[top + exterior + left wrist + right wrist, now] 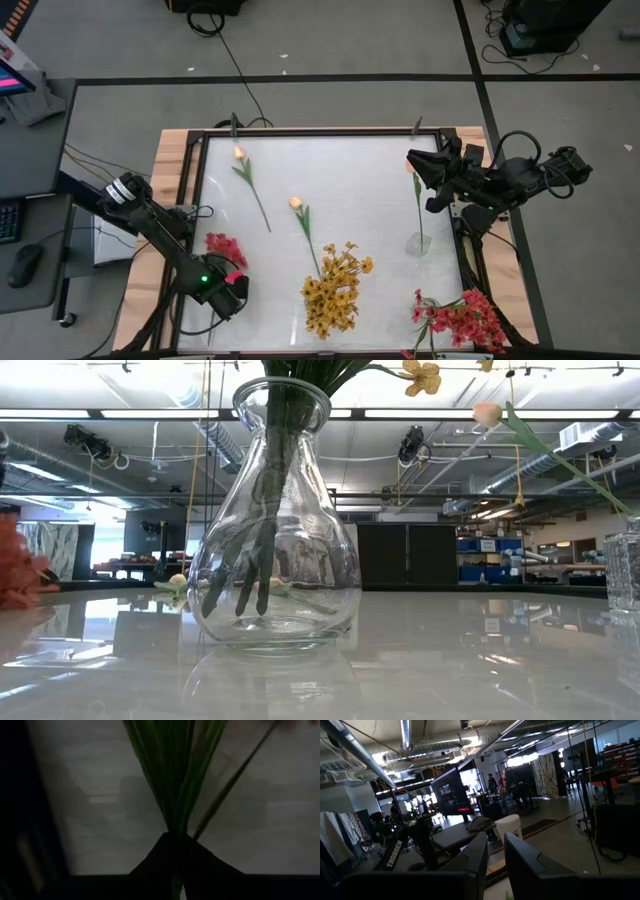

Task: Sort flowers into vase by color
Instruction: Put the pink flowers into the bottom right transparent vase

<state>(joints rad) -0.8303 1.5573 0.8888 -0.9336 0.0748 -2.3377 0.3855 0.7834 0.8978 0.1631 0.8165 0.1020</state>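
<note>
Dark metal fingers of the left gripper (232, 287) are closed on the green stems of a bushy red-pink flower cluster (225, 247) at the near left of the glossy white table (350, 190); the wrist view shows the stems (175, 775) fanning out from the pinched fingertips. The blooms lie just beyond the gripper, towards the table's middle.

To the right, a rounded clear glass vase (275, 530) near the table's near edge holds a bushy yellow-orange flower cluster (335, 290), its stems crossing inside the glass. Two slim single stems with pale peach tulip-like buds lie flat farther back, one left of centre (250, 185) and one nearer the middle (303, 222).

At the near right corner sits a second bushy red-pink cluster (462, 320). A small clear glass vase (419, 242) near the right edge holds a thin peach-budded stem (416, 195).

The right gripper (425, 170) hovers over the far right of the table, fingers narrowly parted with nothing between them.
</note>
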